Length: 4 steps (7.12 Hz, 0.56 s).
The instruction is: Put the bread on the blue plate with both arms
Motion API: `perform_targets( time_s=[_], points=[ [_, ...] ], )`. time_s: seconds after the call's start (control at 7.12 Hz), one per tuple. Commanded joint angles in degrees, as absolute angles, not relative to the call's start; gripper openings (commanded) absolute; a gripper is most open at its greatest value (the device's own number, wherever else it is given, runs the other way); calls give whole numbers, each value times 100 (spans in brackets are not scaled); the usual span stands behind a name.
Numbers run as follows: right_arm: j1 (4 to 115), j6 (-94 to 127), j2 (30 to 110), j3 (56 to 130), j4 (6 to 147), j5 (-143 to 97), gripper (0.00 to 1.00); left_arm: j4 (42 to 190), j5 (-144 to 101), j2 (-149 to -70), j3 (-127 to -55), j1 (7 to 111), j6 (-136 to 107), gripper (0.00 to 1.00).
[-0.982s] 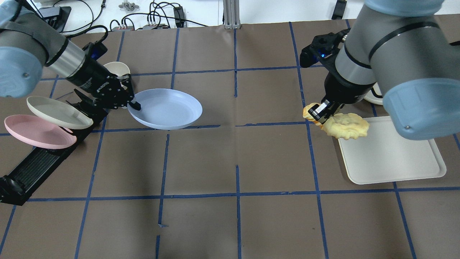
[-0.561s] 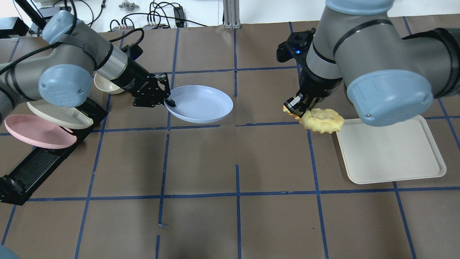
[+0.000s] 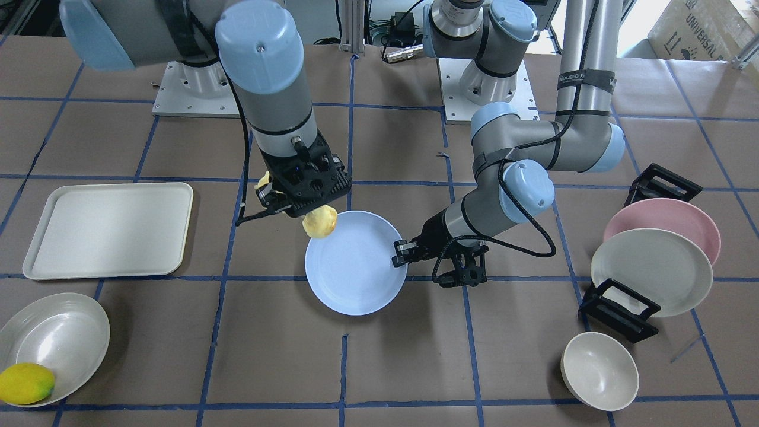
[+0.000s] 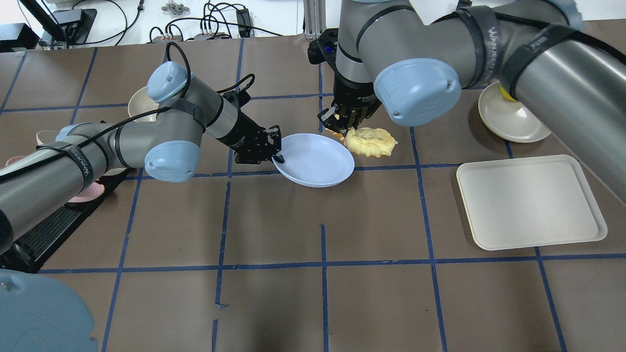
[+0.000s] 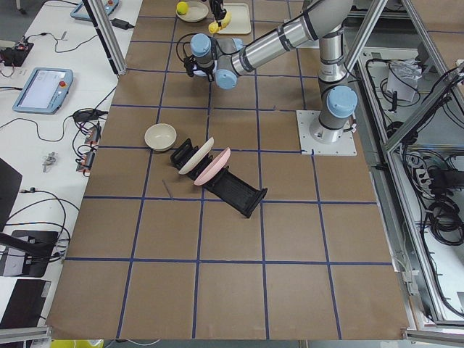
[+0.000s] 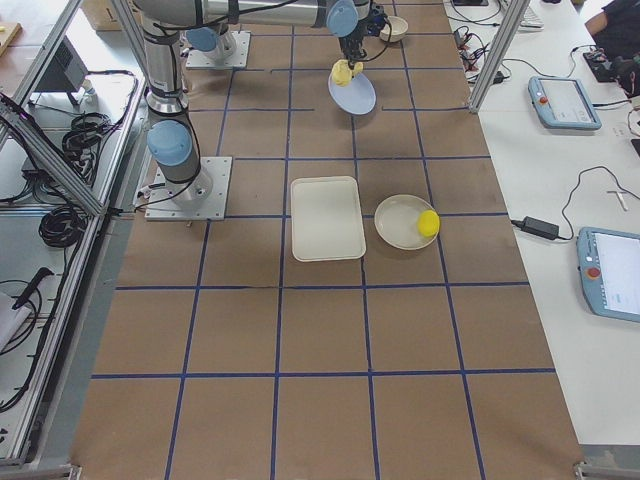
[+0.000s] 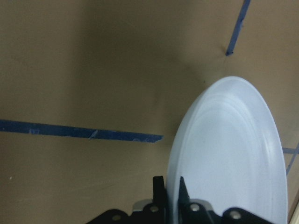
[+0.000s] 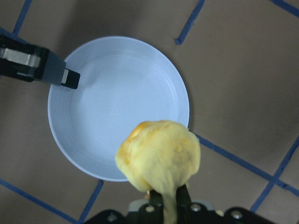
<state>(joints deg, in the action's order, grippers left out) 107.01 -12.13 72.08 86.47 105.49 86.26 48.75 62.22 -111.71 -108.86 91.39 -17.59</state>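
The blue plate (image 4: 315, 159) is held level above the table's middle; it also shows in the front view (image 3: 354, 264). My left gripper (image 4: 278, 156) is shut on its rim, seen in the left wrist view (image 7: 170, 186) and front view (image 3: 401, 254). My right gripper (image 4: 342, 122) is shut on the bread (image 4: 370, 142), a pale-yellow ridged loaf hanging just beside the plate's right rim. In the right wrist view the bread (image 8: 159, 156) hangs over the plate's (image 8: 107, 112) edge. In the front view the bread (image 3: 320, 223) overlaps the plate's rim.
A white tray (image 4: 530, 200) lies at the right. A white bowl (image 4: 511, 117) with a yellow lemon-like fruit (image 3: 25, 383) is behind it. A black rack (image 3: 619, 302) holds a pink plate (image 3: 664, 216) and off-white plate (image 3: 652, 271); a small bowl (image 3: 599, 370) is near.
My left gripper has carried the blue plate rightward to the table's middle. My right gripper has carried the bread leftward off the tray, up to the plate's rim.
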Motion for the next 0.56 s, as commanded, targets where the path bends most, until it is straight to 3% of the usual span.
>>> perform_targets(
  time_s=[0.0, 0.42],
  points=[
    [10714, -1204, 6410, 8639, 11404, 8613, 16, 4798, 7024, -10918, -10942, 8783, -1732, 93],
    [11037, -443, 6232, 8587, 11452, 8447, 23, 6760, 7711, -9944, -10418, 8000, -927, 99]
  ],
)
